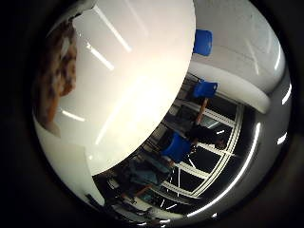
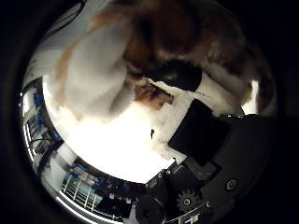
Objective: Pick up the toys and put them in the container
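A brown and white plush toy (image 2: 154, 37) fills much of the right thumb side palm view, close against the palm. My hand (image 2: 201, 154) reaches in beside it with black and white parts, and a dark fingertip (image 2: 179, 73) curls onto the toy's fur. A furry brown edge of the toy (image 1: 59, 65) also shows in the right little finger side palm view, against a broad white surface (image 1: 133, 85).
Beyond the white surface stand blue chairs (image 1: 202, 90) and a white table (image 1: 237, 66) across the room. A bright white tabletop (image 2: 103, 140) lies under the toy, with blue furniture (image 2: 37, 126) past its edge.
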